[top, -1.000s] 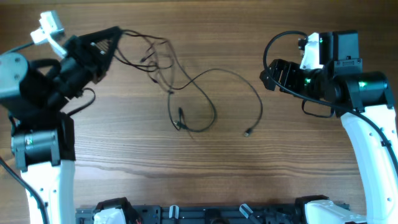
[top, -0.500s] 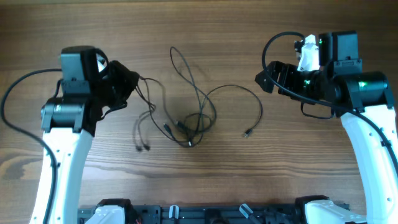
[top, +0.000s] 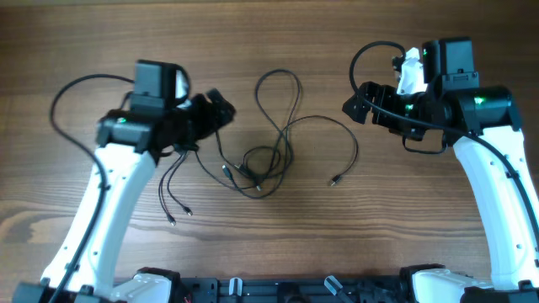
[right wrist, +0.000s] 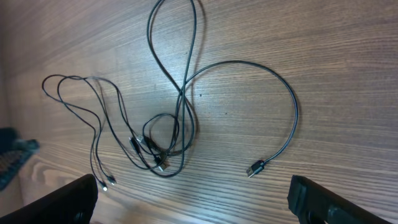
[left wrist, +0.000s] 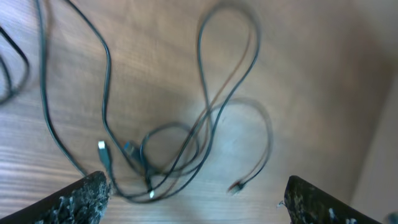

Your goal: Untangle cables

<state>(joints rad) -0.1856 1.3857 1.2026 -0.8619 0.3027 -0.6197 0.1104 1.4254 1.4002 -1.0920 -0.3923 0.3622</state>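
The left fingers (left wrist: 74,198) have just let go. A second ago they were pinched on the thin black cables (top: 257,164) in the upper left of the overhead frame, dragging several strands up that way. Since then the left arm has swung rightward to left of centre, and its fingers now stand wide apart with nothing between them; the wrist view looks down at a slant on loose cord.

The release has laid the bundle out afresh on the brown wooden counter (top: 278,34). Two small plug ends (top: 173,220) now trail toward the lower left, clear of the rest. A tall narrow loop (top: 278,80) reaches to the upper middle. A wide arc sweeps right and ends in a lone plug (top: 335,179). The strands cross in a loose tangle (right wrist: 155,146) at the centre.

So the pull spread the cords but, by my reading, did not part them: the centre crossing remains and the job is only partly done. The freed ends look like the easiest handles for a new grasp.

The right fingers (right wrist: 62,199), at the upper right of the overhead frame, have stayed spread and empty, well clear of the cables.
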